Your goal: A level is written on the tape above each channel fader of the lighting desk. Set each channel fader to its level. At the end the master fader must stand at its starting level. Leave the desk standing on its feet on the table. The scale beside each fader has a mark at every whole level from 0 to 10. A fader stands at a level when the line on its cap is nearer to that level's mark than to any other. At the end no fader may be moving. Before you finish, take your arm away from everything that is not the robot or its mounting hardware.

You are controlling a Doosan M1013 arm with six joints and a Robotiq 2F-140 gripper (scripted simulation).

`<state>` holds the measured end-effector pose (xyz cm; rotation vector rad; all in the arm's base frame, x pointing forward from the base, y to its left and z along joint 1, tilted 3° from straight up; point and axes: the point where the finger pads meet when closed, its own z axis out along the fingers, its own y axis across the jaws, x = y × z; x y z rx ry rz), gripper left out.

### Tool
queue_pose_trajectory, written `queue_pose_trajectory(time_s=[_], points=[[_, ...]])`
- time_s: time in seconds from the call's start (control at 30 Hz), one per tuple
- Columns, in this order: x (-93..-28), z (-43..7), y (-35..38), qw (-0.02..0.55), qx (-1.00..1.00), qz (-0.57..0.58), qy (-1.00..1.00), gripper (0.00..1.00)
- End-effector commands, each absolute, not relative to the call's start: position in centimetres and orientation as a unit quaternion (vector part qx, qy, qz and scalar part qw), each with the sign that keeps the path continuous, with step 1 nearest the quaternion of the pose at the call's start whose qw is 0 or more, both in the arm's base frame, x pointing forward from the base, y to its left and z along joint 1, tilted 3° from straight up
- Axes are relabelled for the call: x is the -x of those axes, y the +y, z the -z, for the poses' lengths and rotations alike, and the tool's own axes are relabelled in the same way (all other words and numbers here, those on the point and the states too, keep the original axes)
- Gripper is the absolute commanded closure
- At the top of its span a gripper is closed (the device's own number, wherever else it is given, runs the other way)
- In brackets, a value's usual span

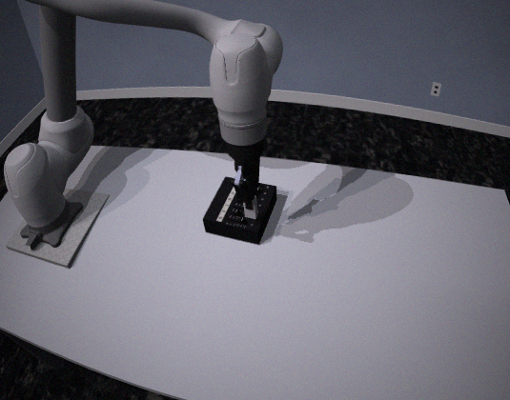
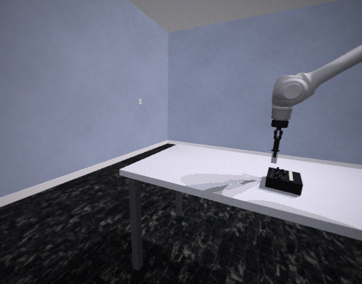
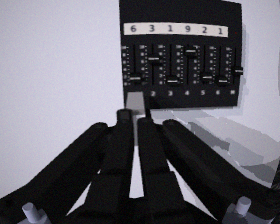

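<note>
Lighting desk (image 1: pixel 221 230) is seated flat on tabletop (image 1: pixel 321 305), mid-table. Gripper (image 2: pixel 274 158) is hung above it, fingers pressed together, nothing held. Closed tip should be lowered beside one cap at a time, nudged slowly to taped level w/o touching master fader (image 3: pixel 239 70).

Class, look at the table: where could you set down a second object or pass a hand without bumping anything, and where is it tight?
Open stretches of the table: the near side in front of the lighting desk, the right side beyond its shadow, and the strip between it and the arm's base plate. Crowded: directly over the lighting desk, where the shut gripper hangs just above the faders.
</note>
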<state>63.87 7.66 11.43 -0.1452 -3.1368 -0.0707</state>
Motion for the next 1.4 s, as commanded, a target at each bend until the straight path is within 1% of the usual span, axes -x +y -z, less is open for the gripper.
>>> queue_pose_trajectory(time_s=[0.0,1.37], points=[[-63.9,-11.3,7.7,0.0,0.046,0.023,-0.999,1.0],[-63.9,-9.9,7.7,0.0,0.046,0.023,-0.999,1.0]])
